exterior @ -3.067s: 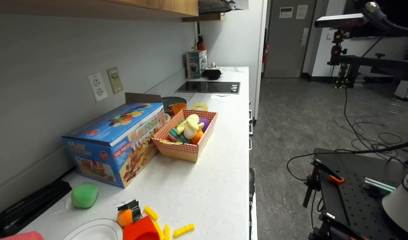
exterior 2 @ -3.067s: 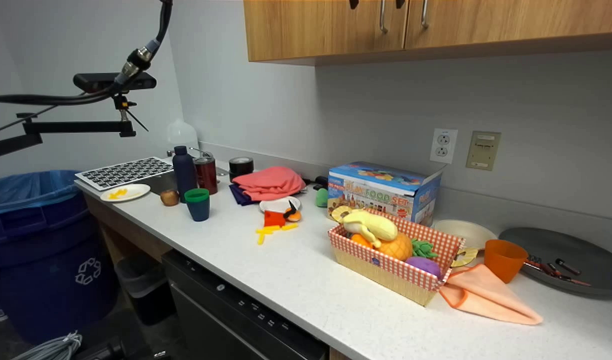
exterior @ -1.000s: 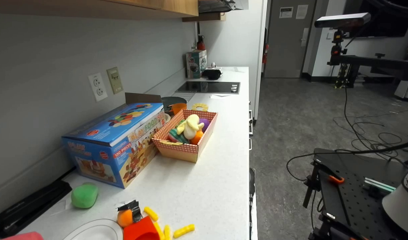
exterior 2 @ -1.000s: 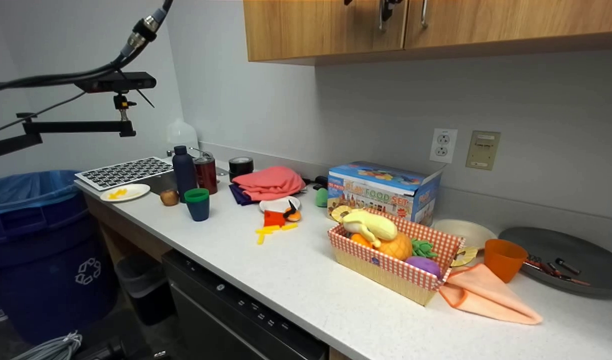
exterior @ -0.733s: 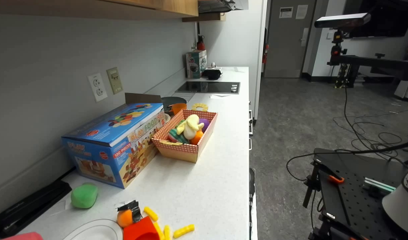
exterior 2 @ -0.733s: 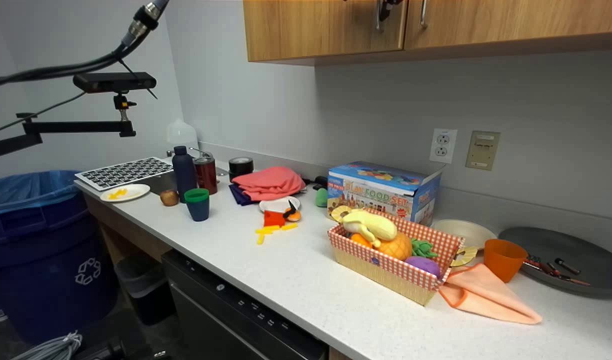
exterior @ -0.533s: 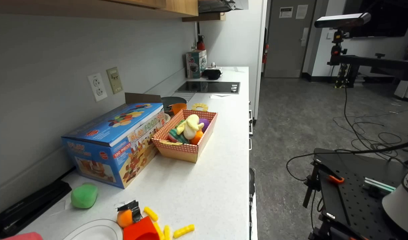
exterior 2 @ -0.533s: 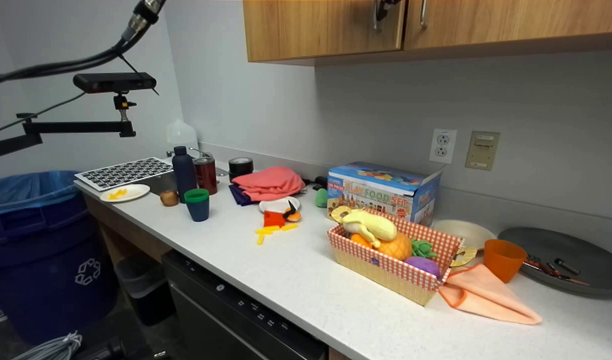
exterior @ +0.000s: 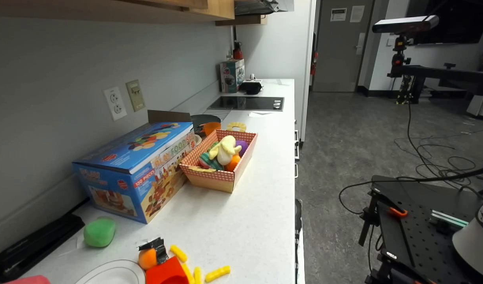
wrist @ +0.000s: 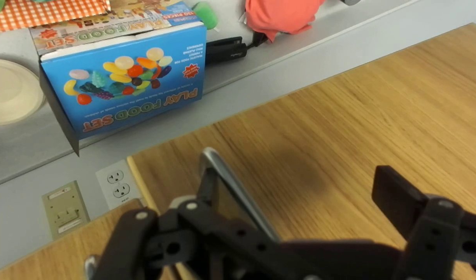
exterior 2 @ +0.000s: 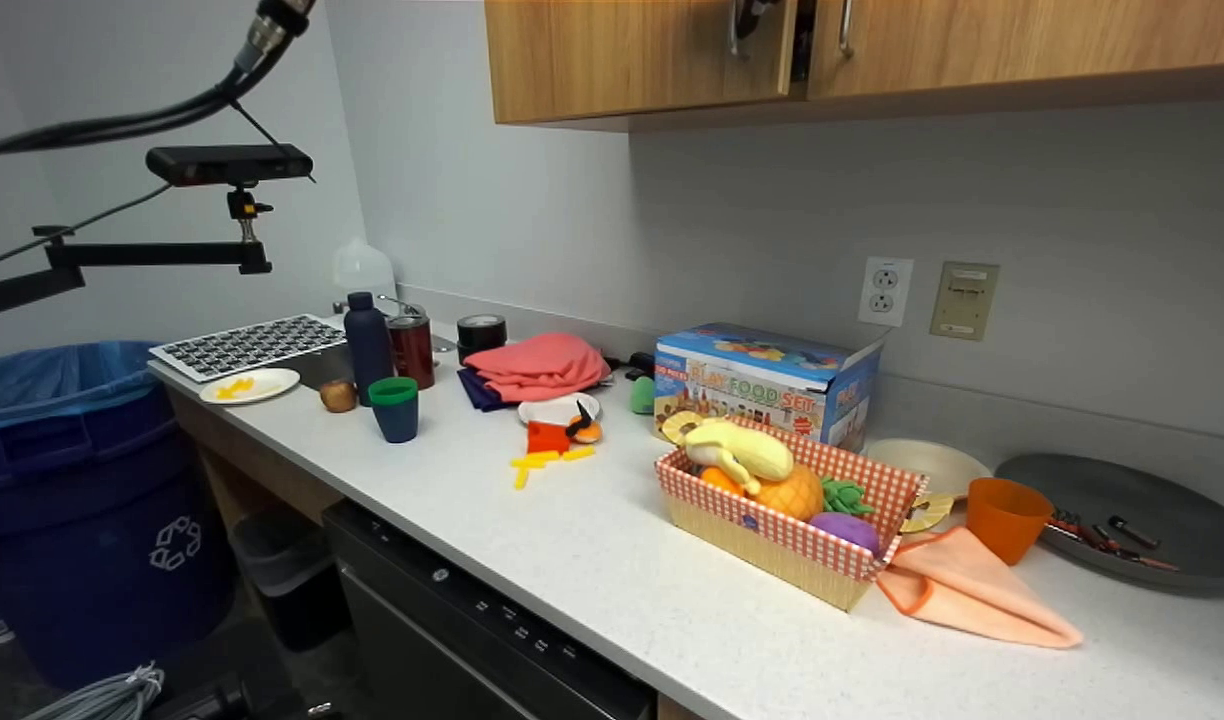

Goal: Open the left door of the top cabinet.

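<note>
Pulling seems in hand: behind the curved silver metal handle [wrist: 239,190], the flat left door [exterior 2: 632,50] of the light-brown wooden top cabinet [exterior 2: 952,45] stands ajar; the black gripper [wrist: 296,181], fingers parted, apparently hooks that handle; next, likely, a wider swing

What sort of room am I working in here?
A kitchen or kitchenette, probably in a workplace rather than a home. The exterior views show a black cooktop, a dishwasher and a large blue recycling bin; that last one hints at a workplace.
</note>
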